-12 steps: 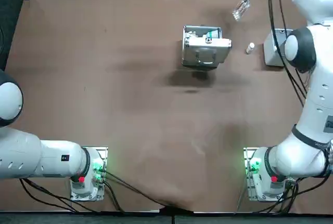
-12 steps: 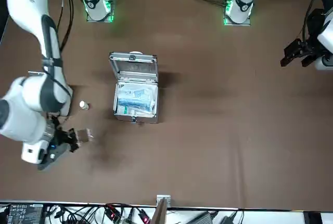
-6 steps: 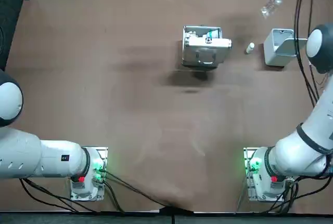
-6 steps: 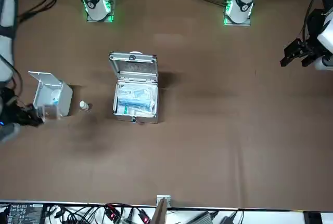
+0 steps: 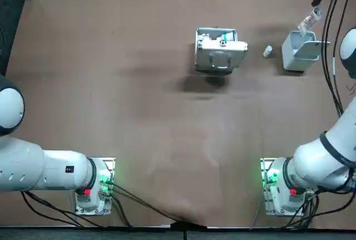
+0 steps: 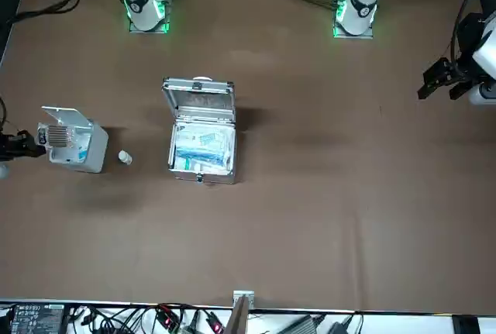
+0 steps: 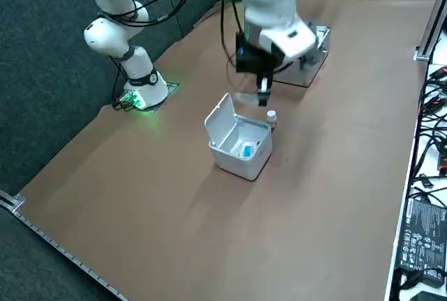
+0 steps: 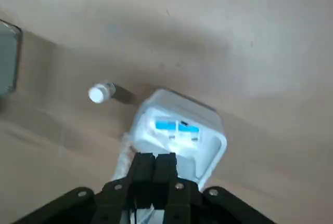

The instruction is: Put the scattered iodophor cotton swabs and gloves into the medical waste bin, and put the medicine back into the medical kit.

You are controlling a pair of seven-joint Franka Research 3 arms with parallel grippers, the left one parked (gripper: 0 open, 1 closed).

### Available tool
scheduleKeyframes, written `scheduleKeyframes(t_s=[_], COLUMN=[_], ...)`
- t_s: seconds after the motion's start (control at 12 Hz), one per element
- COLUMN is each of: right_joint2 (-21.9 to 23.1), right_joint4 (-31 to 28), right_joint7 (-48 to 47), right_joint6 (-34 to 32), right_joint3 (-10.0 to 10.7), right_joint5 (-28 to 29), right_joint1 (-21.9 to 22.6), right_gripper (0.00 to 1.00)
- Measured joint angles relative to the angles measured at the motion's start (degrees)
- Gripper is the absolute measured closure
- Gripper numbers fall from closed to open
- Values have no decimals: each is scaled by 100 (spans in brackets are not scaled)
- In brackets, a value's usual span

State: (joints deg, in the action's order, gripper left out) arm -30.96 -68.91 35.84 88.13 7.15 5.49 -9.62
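Surface (image 5: 139,84): plain brown. Waste bin (image 5: 289,59): pale grey, blue-and-white item (image 8: 177,127) inside. Medical kit (image 5: 219,50): silver. Bottle (image 5: 267,52): white. Black right gripper (image 8: 155,157), over the bin, pinches a clear packet (image 5: 308,21).

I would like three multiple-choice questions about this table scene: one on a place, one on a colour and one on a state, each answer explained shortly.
1. Where does the small white medicine bottle lie?
A. On the table, between the open silver metal medical kit and the white plastic waste bin
B. Inside the kit
C. Inside the bin

2. What colour shows on the packet inside the bin?
A. Red
B. Blue
C. Yellow

3. In what state is the right gripper?
A. Open, resting on the table
B. Open above the kit
C. Shut on a clear plastic item, in the air close to the bin

Answers: 1 A, the bottle lies in the gap between them; 2 B, blue print shows in the bin; 3 C, its fingers press together on the item.
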Motion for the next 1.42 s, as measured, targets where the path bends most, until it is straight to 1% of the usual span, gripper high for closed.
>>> scheduleKeyframes(t_s=[0.08, 0.25, 0.5, 0.58, 0.67, 0.75, 1.0, 1.17, 1.25, 1.42], right_joint2=[-49, -101, -133, -155, -185, -217, -235, -138, -68, 28], right_joint4=[-250, -507, -968, -1054, -1099, -1120, -1101, -1035, -1021, -988], right_joint7=[5, 13, 73, 110, 132, 141, 151, 155, 155, 81], right_joint6=[47, 231, 689, 789, 850, 899, 946, 946, 945, 953], right_joint3=[2, 2, 2, 2, 1, -2, -36, -98, -184, -497], right_joint5=[-129, -253, -305, -305, -305, -305, -300, -289, -262, -71], right_joint1=[-121, -218, -301, -308, -308, -307, -295, -275, -267, -239], right_gripper=[99, 99, 99, 96, 96, 92, 59, 36, 24, 1])
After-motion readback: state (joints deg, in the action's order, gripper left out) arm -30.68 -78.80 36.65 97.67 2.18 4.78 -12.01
